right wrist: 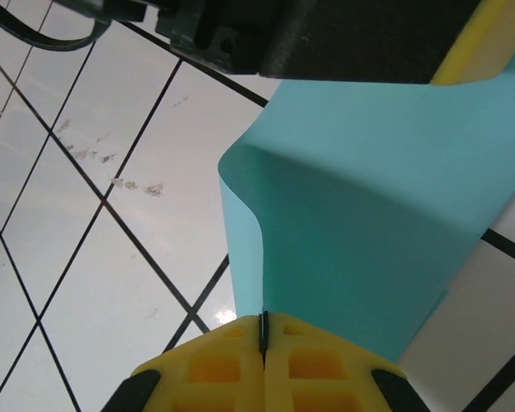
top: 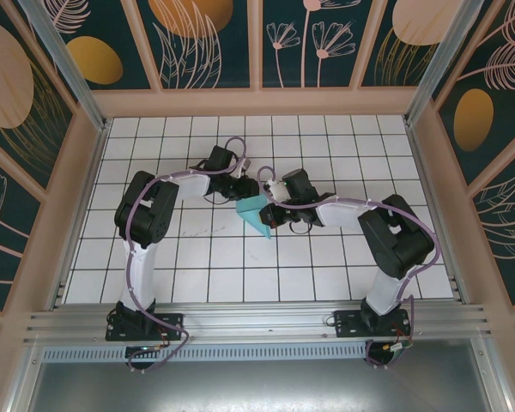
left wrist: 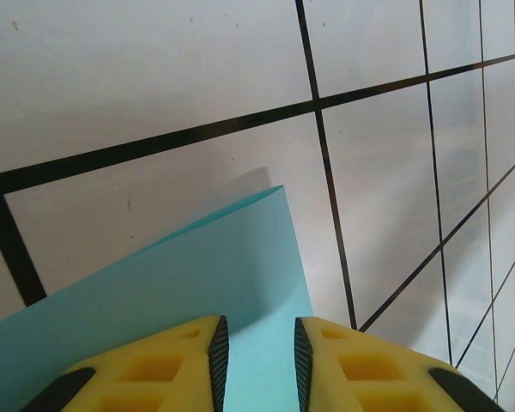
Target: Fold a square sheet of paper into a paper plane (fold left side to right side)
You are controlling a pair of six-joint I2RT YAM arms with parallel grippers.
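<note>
Top view: bright, even, diffuse light from above. The arms throw only faint, soft shadows on the table (top: 197, 283). Focus is sharp throughout.

Left wrist view: the square sheet of paper (left wrist: 180, 283) casts a soft grey shadow on the tile just past its corner. Grid lines bow slightly toward the right edge.

Right wrist view: white glare patch on the glossy tile beside the sheet's curl. The shaded face of the fold is darker teal. The top of the frame is dim and blurred.

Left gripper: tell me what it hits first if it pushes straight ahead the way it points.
Probably the sheet of paper, lying right ahead of the left gripper and its parted jaws; beyond that, the tiled table. Depth is unclear.
</note>
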